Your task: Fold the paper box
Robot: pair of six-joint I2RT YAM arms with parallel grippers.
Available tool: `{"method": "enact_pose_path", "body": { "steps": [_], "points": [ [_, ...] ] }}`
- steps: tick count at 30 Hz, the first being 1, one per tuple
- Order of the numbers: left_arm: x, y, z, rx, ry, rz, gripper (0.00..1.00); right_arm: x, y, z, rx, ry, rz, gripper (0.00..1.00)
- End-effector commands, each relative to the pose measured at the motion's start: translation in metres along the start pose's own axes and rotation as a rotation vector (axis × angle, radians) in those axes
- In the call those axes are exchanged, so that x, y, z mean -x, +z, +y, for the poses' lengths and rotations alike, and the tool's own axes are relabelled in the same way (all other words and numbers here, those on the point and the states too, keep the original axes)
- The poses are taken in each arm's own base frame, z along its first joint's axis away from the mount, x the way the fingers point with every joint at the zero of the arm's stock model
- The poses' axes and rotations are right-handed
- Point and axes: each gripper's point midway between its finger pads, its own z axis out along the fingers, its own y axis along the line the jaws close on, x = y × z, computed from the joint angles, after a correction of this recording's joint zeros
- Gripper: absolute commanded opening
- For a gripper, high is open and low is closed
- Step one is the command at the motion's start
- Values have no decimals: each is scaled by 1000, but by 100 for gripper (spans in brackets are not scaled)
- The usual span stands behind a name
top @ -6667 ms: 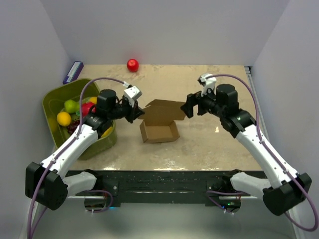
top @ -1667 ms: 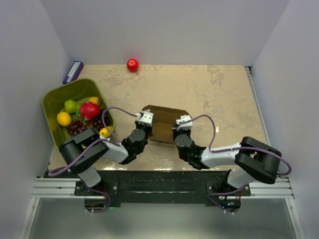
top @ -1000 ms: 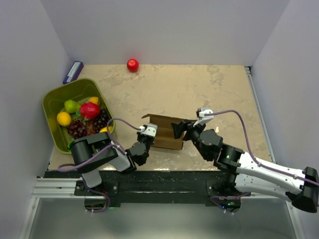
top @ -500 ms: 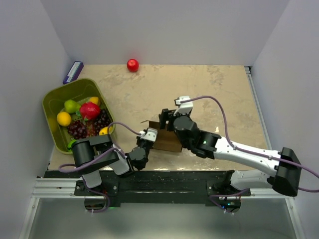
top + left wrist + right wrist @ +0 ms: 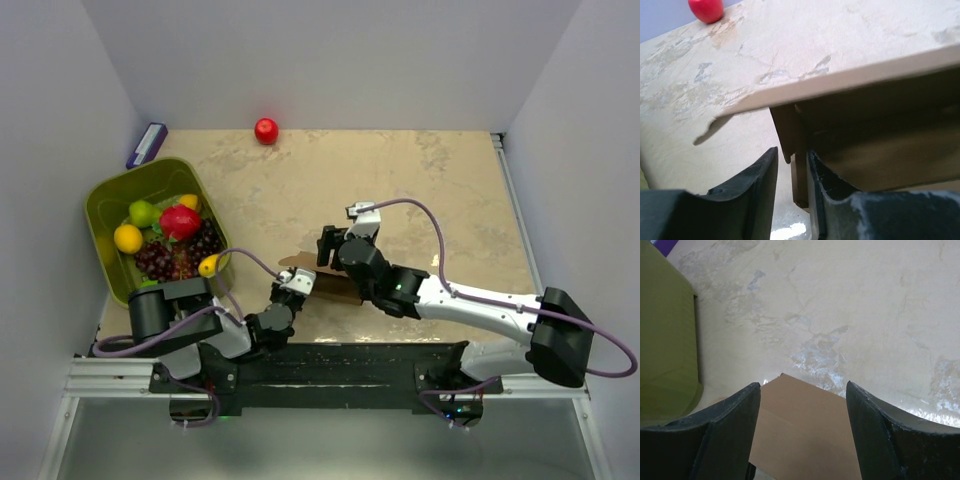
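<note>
The left jaws are open around a side wall of the plain brown thin-cardboard box (image 5: 875,130), which sits on the beige mottled worktop (image 5: 840,300). Empty and apart, the right jaws hover just above a flat panel lying between them, likely to press it down.

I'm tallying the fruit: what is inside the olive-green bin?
The olive-green bin holds a green fruit, yellow fruits, a red fruit and dark grapes. The left arm covers its near corner, so anything there is hidden.
</note>
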Motion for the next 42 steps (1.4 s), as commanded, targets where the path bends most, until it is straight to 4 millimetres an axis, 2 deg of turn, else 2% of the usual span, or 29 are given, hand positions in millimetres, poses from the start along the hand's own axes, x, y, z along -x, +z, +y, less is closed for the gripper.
{"method": "enact_pose_path", "body": {
  "steps": [1, 4, 10, 11, 13, 14, 15, 16, 17, 18, 19, 20, 21, 23, 24, 25, 26, 27, 29, 31, 32, 33, 34, 35, 38, 40, 42],
  "points": [
    [16, -3, -1, 3, -133, -19, 41, -18, -4, -2, 21, 108, 25, 72],
    [21, -5, -5, -22, -144, -14, 49, -28, -4, -6, 17, 114, 43, 72],
    [16, -12, -8, -68, -154, 33, 66, -28, -4, -9, 4, 121, 43, 72],
    [12, -15, -8, -79, -144, 46, 74, -28, -4, -9, 3, 120, 41, 72],
    [16, -19, -8, -108, -174, 44, 80, -28, -4, -10, 0, 118, 41, 72],
    [9, -22, -8, -118, -150, 72, 84, -27, -5, -9, 3, 123, 39, 72],
    [17, -24, -12, -139, -200, 69, 88, -27, -5, -10, 1, 121, 39, 72],
    [17, -26, -14, -156, -212, 84, 90, -27, -6, -10, 3, 119, 39, 72],
    [8, -30, -14, -168, -185, 127, 93, -26, -6, -11, 2, 119, 36, 73],
    [17, -33, -20, -203, -237, 125, 94, -24, -6, -11, 4, 106, 33, 73],
    [18, -35, -22, -219, -251, 139, 95, -20, -7, -10, 7, 102, 24, 72],
    [7, -39, -21, -221, -225, 188, 96, -16, -8, -9, 10, 99, 17, 72],
    [17, -41, -26, -245, -280, 194, 96, -14, -9, -9, 13, 88, 15, 72],
    [11, -49, -26, -273, -269, 244, 97, -6, -12, -8, 19, 79, 3, 72],
    [25, -53, -31, -318, -313, 235, 97, -3, -14, -9, 20, 69, 1, 72],
    [29, -56, -31, -335, -326, 242, 97, -2, -15, -10, 15, 54, 7, 72],
    [24, -62, -28, -340, -309, 280, 97, 1, -16, -11, 13, 48, 6, 72],
    [49, -66, -33, -394, -366, 262, 97, 1, -18, -13, 7, 28, 14, 72],
    [55, -76, -34, -441, -361, 302, 96, 12, -22, -9, 24, 36, 1, 72],
    [74, -89, -40, -526, -372, 329, 95, 16, -27, -10, 26, 25, 9, 72],
    [72, -94, -39, -542, -348, 365, 94, 17, -27, -9, 35, 17, 14, 72],
    [91, -96, -42, -577, -367, 363, 92, 16, -28, -10, 36, 11, 25, 72],
    [94, -98, -40, -583, -353, 385, 90, 19, -29, -8, 43, 18, 26, 72],
    [114, -96, -39, -597, -371, 365, 88, 18, -30, -5, 60, 23, 40, 73],
    [140, -87, -27, -604, -406, 322, 86, 21, -34, -6, 81, 49, 58, 73],
    [160, -68, -12, -587, -459, 259, 87, 22, -36, -4, 103, 61, 73, 72],
    [164, -49, 1, -553, -480, 242, 87, 27, -39, -4, 116, 73, 71, 72]
  ]
}}
